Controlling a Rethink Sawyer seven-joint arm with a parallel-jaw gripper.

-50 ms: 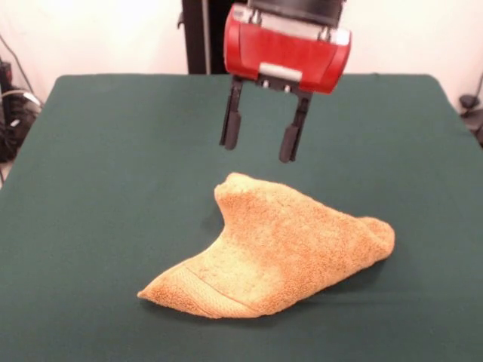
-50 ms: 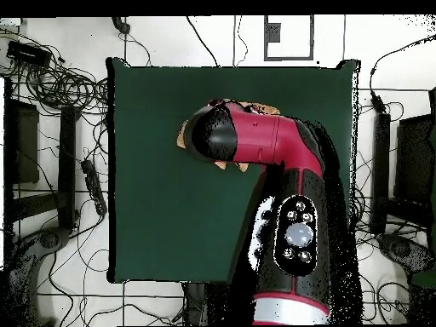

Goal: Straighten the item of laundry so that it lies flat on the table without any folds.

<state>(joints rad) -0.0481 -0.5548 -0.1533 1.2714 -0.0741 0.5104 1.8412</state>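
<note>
The item of laundry (image 1: 279, 245) is an orange-tan terry towel, folded over itself into a rough triangular heap on the dark green table (image 1: 98, 188). A woven band shows near its lower left corner. My gripper (image 1: 262, 139) hangs in the air just above and behind the towel's raised top corner, open, with nothing between its black fingers (image 1: 231, 124). In the overhead view the arm's red and black head covers nearly all of the towel (image 2: 255, 108); only small orange bits stick out at its edges, and the gripper is hidden under the arm.
The arm (image 2: 281, 213) reaches across the table from the bottom edge in the overhead view. Cables and black equipment (image 2: 51, 94) lie on the floor around the table. A black post (image 1: 202, 36) stands behind the table's far edge.
</note>
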